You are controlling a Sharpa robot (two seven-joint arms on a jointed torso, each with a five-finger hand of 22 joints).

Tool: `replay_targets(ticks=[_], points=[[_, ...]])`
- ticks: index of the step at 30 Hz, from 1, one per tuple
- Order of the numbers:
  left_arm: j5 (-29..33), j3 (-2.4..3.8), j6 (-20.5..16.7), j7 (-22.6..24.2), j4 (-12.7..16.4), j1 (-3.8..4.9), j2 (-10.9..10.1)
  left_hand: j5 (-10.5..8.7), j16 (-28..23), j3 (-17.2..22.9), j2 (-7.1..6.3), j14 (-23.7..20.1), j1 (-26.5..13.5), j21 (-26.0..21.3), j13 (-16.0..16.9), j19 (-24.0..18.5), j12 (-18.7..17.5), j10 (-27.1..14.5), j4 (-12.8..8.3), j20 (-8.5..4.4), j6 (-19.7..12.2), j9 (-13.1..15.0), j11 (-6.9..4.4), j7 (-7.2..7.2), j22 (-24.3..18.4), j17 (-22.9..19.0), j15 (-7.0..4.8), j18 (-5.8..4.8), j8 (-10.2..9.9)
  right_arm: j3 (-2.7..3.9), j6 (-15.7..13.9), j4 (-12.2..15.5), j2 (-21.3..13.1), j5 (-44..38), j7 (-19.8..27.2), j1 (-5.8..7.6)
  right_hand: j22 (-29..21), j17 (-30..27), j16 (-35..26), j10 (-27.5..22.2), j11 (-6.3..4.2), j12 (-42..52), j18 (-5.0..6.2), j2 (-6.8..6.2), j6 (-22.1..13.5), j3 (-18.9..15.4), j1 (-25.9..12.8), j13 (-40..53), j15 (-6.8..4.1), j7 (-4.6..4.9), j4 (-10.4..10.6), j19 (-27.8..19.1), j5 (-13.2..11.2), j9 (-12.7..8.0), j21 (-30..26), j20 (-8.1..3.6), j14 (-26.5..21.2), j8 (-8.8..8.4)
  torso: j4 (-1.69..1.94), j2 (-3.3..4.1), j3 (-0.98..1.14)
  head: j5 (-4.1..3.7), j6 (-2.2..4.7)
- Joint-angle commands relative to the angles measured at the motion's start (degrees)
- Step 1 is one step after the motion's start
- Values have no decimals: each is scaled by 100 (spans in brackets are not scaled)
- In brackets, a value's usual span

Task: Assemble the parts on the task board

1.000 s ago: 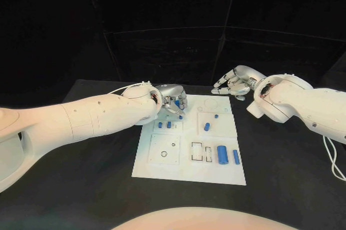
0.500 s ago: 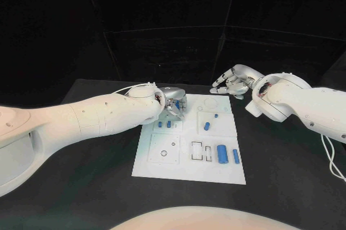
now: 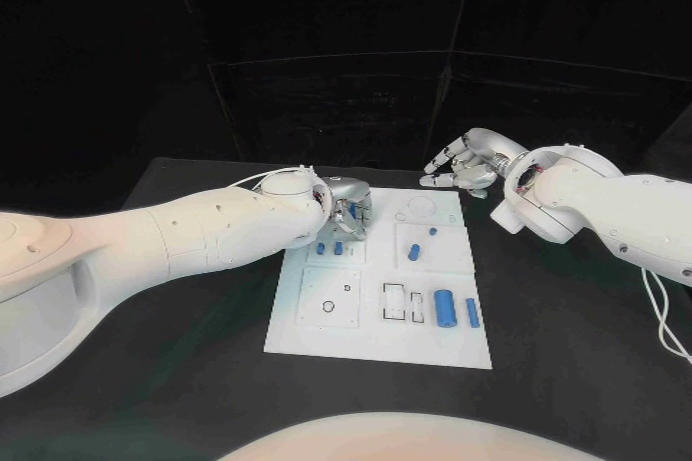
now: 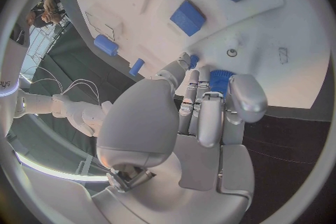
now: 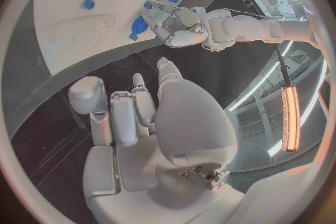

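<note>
Nearest on the black counter [image 3: 173,351], the white task board [image 3: 378,343], lying flat. Toward its near right corner, two blue cylinders [image 3: 444,308] side by side, apart from the outlined slots next to them. Farther in, a slanted blue peg [image 3: 414,252] in the middle, and a pair of short blue pieces [image 3: 320,248] toward the left edge.

Just beyond that pair, the left hand [image 3: 346,206] over the far left corner of the board, thumb and fingers pinched on a small blue part [image 4: 220,79] at the very fingertips. Likely trouble here:
- **Slipping:** so shallow a pinch could let the part slip or tilt on the way down and jam crooked against its seat.
- **Knocking:** lowering the hand could sweep the short pair aside, close as it lies.
- **Blocked view:** the left arm hides that corner from above, making a misaligned seat hard to catch.

Farthest, past the board's far right corner, the right hand [image 3: 464,166] above the counter, fingers loosely apart, holding nothing, well clear of every part.
</note>
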Motion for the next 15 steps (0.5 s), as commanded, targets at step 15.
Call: replay_targets(ticks=[15], points=[[-40, 1, 342, -52, -99, 1, 66, -14, 10, 266, 74, 157, 82, 77, -112, 52, -153, 260, -1, -12, 220, -51, -23, -28, 84, -31, -33, -90, -46, 4, 21, -4, 27, -29, 59, 11, -5, -4, -19, -36, -18, -19, 91, 67, -22, -38, 7, 39, -24, -2, 2, -23, 37, -6, -30, -5, 249, 25, 2, 1, -1, -2, -14]])
